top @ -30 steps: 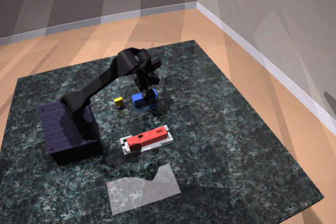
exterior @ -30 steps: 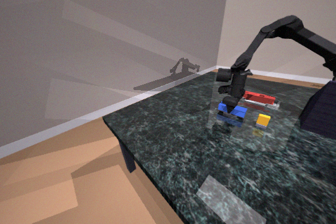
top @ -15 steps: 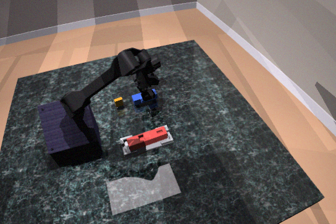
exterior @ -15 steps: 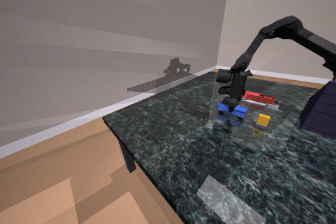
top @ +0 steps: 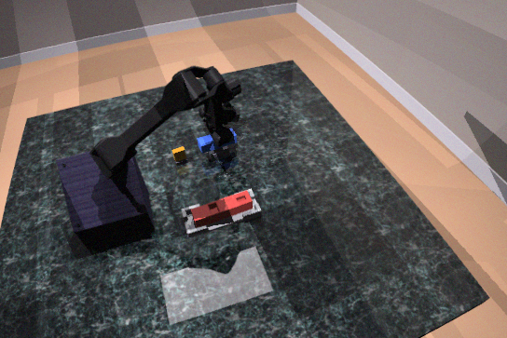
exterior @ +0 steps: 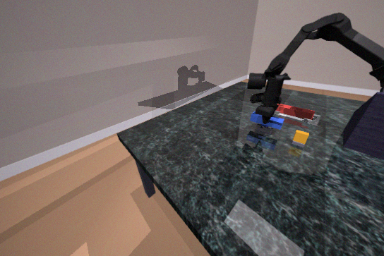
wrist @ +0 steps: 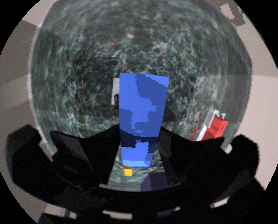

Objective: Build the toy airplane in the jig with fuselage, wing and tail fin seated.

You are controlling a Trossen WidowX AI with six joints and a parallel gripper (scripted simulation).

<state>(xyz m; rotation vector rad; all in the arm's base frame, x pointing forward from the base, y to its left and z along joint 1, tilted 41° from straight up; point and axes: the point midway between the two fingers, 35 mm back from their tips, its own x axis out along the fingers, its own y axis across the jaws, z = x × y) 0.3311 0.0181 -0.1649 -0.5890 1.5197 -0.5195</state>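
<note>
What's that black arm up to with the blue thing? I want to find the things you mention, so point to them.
The arm's gripper (top: 225, 144) (exterior: 267, 118) (wrist: 138, 125) is holding the blue wing (top: 205, 143) (exterior: 277, 123) (wrist: 142, 107) of a toy airplane. The red fuselage (top: 226, 208) (exterior: 300, 112) (wrist: 217, 129) sits in its pale cradle (top: 187, 225) (exterior: 317, 120) (wrist: 207, 125), both sockets unfilled. The small yellow tail fin (top: 179, 154) (exterior: 301, 137) (wrist: 128, 171) stands apart, not yet fitted.

Fuselage (top: 226, 207) (exterior: 300, 113) (wrist: 218, 128) inside the cradle (top: 190, 231) (exterior: 317, 120) (wrist: 206, 127).

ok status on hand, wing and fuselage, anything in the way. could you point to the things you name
hand (top: 226, 144) (exterior: 265, 118) (wrist: 138, 125) shut on blue wing (top: 205, 143) (exterior: 277, 122) (wrist: 142, 107); red fuselage (top: 224, 209) (exterior: 300, 112) (wrist: 218, 128) in cradle (top: 190, 231) (exterior: 317, 120) (wrist: 206, 125), both sockets unfilled; nothing seen blocking the way between them
</note>
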